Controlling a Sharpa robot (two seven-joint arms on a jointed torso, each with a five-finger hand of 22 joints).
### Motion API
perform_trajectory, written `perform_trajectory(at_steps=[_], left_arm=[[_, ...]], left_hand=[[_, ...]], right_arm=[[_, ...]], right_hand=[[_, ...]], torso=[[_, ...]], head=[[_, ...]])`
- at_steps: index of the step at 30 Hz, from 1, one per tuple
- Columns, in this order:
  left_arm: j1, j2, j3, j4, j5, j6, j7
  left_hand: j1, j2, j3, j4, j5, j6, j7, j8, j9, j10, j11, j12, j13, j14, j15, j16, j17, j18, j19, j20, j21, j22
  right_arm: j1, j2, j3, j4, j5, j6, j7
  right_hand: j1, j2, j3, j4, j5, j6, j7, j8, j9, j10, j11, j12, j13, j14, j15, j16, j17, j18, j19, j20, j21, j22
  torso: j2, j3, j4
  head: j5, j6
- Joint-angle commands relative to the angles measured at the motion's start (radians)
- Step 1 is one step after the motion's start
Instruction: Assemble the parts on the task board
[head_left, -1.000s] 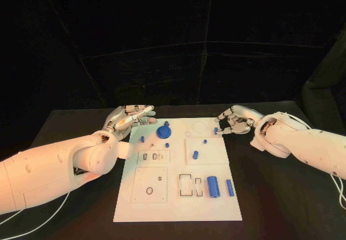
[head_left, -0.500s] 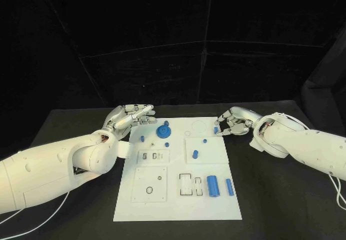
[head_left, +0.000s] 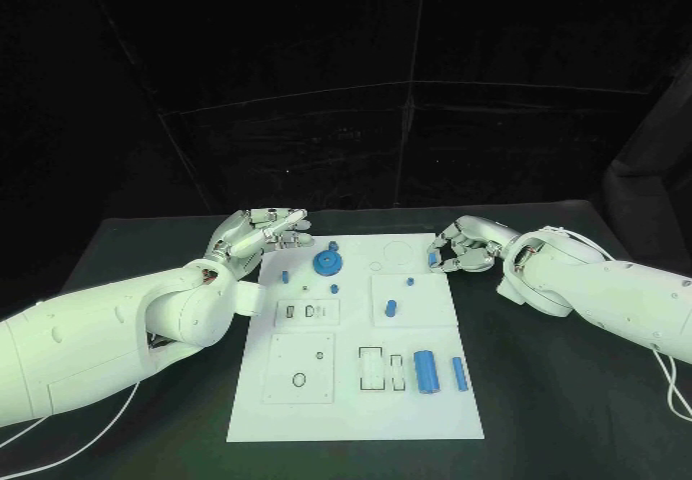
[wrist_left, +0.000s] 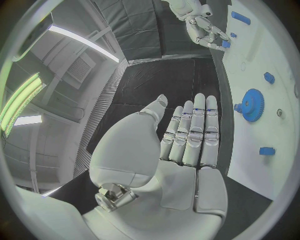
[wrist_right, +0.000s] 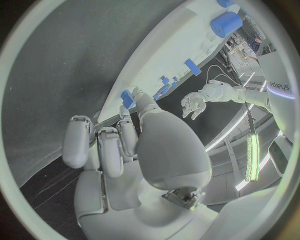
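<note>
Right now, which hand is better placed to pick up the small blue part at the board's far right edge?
The right hand. Its fingertips are at the small blue part on the board's edge and look already closed on it. The left hand hangs open off the board's far left corner, nearer the blue gear.

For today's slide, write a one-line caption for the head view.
Two robot hands, left hand open and right hand at a small blue part, flank the white task board.

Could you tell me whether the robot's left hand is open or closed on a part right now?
Open. The left hand holds its fingers straight and its palm bare, hovering off the task board's edge near the blue gear.
</note>
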Motion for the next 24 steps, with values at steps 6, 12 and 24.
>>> perform_trajectory(at_steps=[6, 12, 24], left_arm=[[0.001, 0.001, 0.001, 0.000, -0.006, 0.012, 0.004], [0.001, 0.001, 0.001, 0.000, -0.006, 0.012, 0.004], [0.001, 0.001, 0.001, -0.001, -0.006, 0.013, 0.002]], left_hand=[[0.000, 0.007, 0.002, -0.006, 0.001, 0.006, 0.002, -0.001, 0.000, 0.005, -0.001, -0.003, -0.001, 0.007, -0.001, -0.004, 0.001, 0.008, 0.009, 0.000, -0.006, -0.001], [0.000, 0.007, 0.002, -0.006, 0.001, 0.006, 0.002, -0.001, 0.000, 0.005, -0.001, -0.003, -0.001, 0.007, -0.001, -0.004, 0.001, 0.008, 0.009, 0.000, -0.006, -0.001], [0.000, 0.007, 0.002, -0.006, 0.001, 0.006, 0.002, -0.001, 0.000, 0.005, -0.001, -0.003, -0.001, 0.007, -0.001, -0.004, 0.001, 0.008, 0.009, 0.000, -0.006, -0.001]], right_arm=[[-0.001, 0.006, 0.000, -0.005, -0.018, 0.013, -0.007], [-0.002, 0.009, 0.000, -0.010, -0.021, 0.006, -0.010], [-0.002, 0.007, 0.000, 0.009, -0.006, -0.094, -0.018]], right_hand=[[-0.004, 0.019, 0.012, -0.003, -0.010, 0.025, -0.005, 0.009, 0.001, 0.010, -0.006, 0.007, 0.058, 0.090, -0.013, 0.004, 0.194, -0.011, 0.012, -0.004, 0.009, 0.008], [-0.003, 0.037, 0.025, -0.002, -0.020, 0.051, -0.013, 0.015, 0.001, 0.014, -0.013, 0.012, 0.063, 0.090, -0.018, 0.006, 0.196, -0.011, 0.013, -0.009, 0.010, 0.009], [0.005, 0.093, 0.089, -0.005, -0.074, 0.098, -0.033, 0.023, -0.001, 0.021, -0.030, 0.020, 0.070, 0.091, -0.034, 0.007, 0.201, -0.012, 0.014, -0.024, 0.012, 0.013]], torso=[[0.000, 0.0003, -0.0005], [0.000, 0.0006, -0.0004], [0.000, 0.0014, 0.0000]], head=[[-0.001, 0.000], [-0.001, -0.002], [-0.005, -0.001]])
